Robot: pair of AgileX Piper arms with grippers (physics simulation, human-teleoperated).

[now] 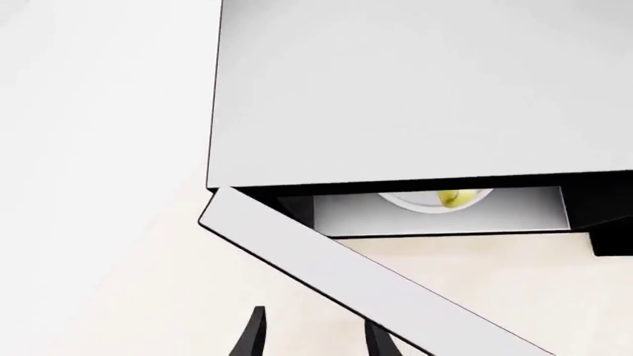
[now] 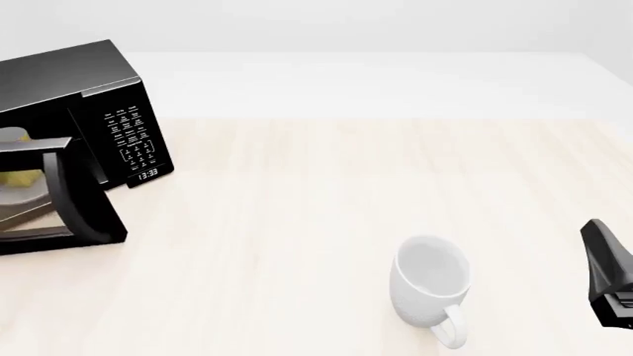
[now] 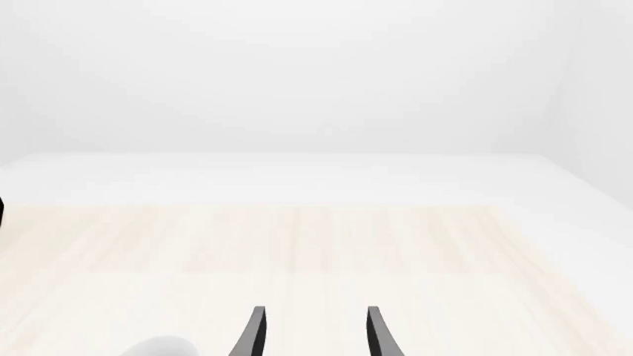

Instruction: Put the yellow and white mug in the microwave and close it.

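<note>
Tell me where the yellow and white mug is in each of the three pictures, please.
Front view: yellow and white mug at far left edge, inside the microwave, behind its half-open door.
Left wrist view: mug seen through the door gap, on the white plate.
Right wrist view: not visible.
Shared landmark: the microwave door, in front and left wrist views.

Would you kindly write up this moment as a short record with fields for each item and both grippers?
microwave: far left of table, door partly open
yellow mug: inside microwave, on the white plate
white mug: upright on table, near front, handle toward camera
left gripper: open, empty, just outside the door
right gripper: open, empty, over the table
task status: mug in, door not yet shut
</note>
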